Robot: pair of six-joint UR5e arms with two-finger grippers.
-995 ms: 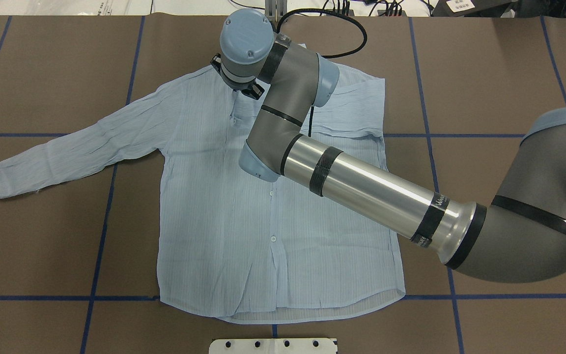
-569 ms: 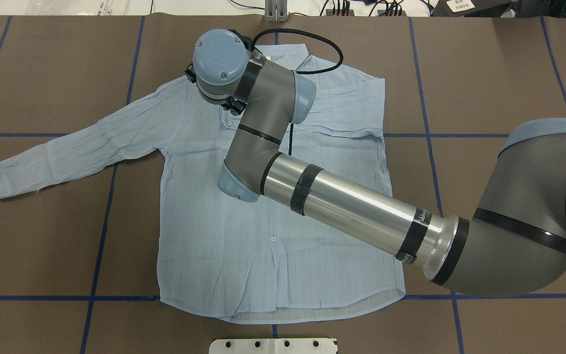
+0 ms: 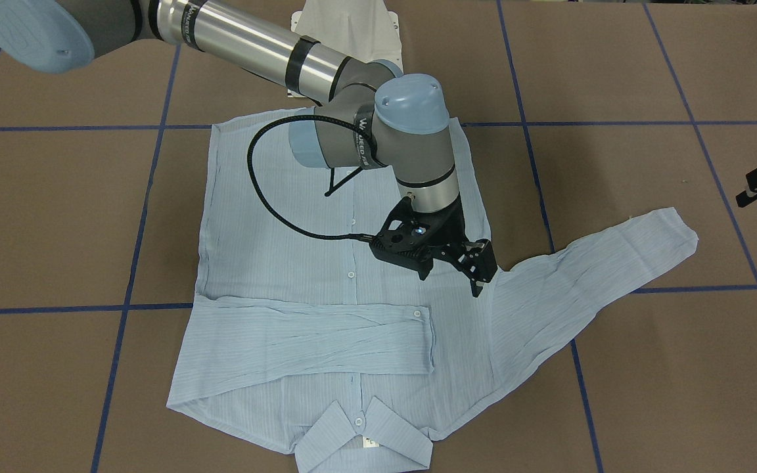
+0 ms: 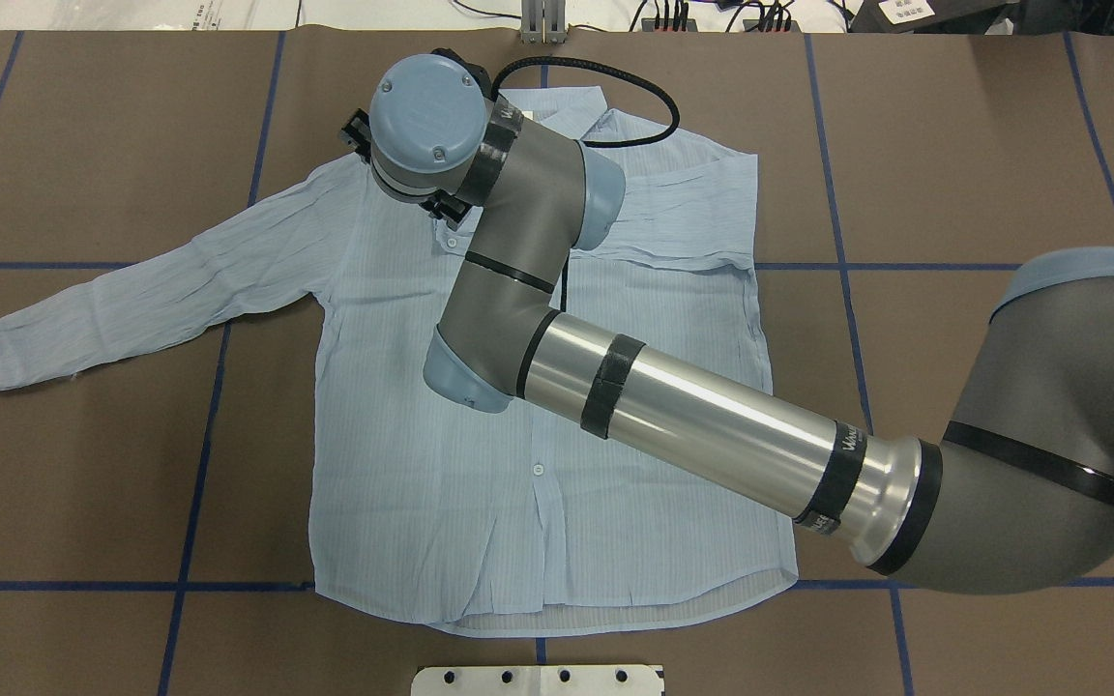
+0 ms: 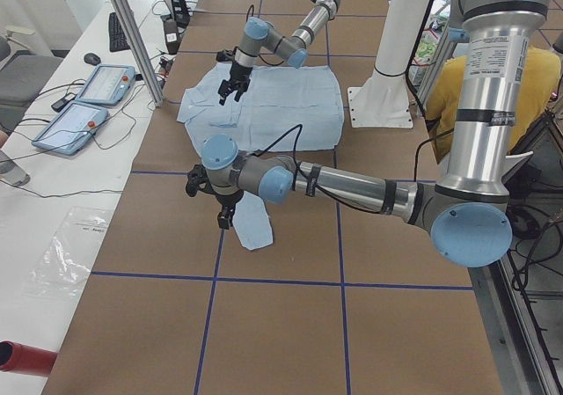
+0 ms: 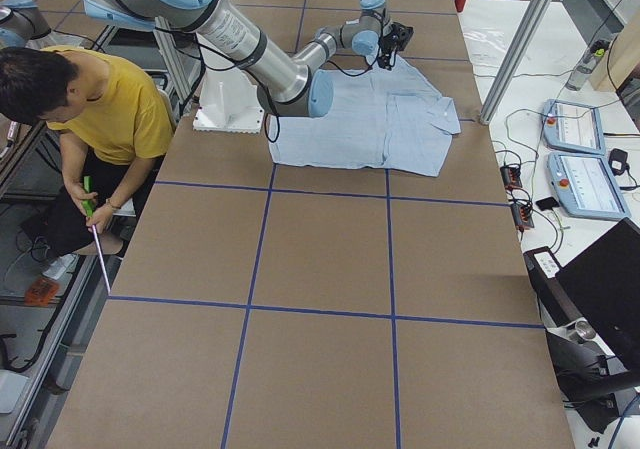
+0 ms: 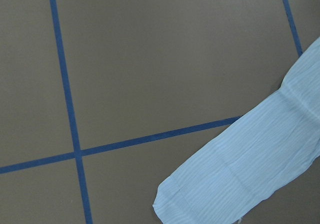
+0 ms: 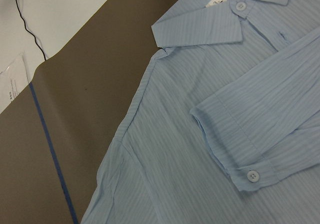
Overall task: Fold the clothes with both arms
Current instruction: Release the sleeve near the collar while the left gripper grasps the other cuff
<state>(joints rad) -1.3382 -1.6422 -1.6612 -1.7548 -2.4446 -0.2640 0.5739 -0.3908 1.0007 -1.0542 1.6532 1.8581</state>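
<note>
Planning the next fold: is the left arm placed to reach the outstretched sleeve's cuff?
Probably yes: the left gripper hangs close by the cuff, nothing lies between, and the right gripper is away over the shoulder.

Shirt point(image 4: 402, 483) flat on table point(image 4: 83, 483), right pincer point(image 3: 452, 279) above.

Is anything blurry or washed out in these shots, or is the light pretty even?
Overhead view: evenly lit, with a bright glare streak along the silver tube of the right arm. Right wrist view: sharp, the shirt showing its fine stripes. Left wrist view: flat light, the sleeve end crisp, little shadow.
</note>
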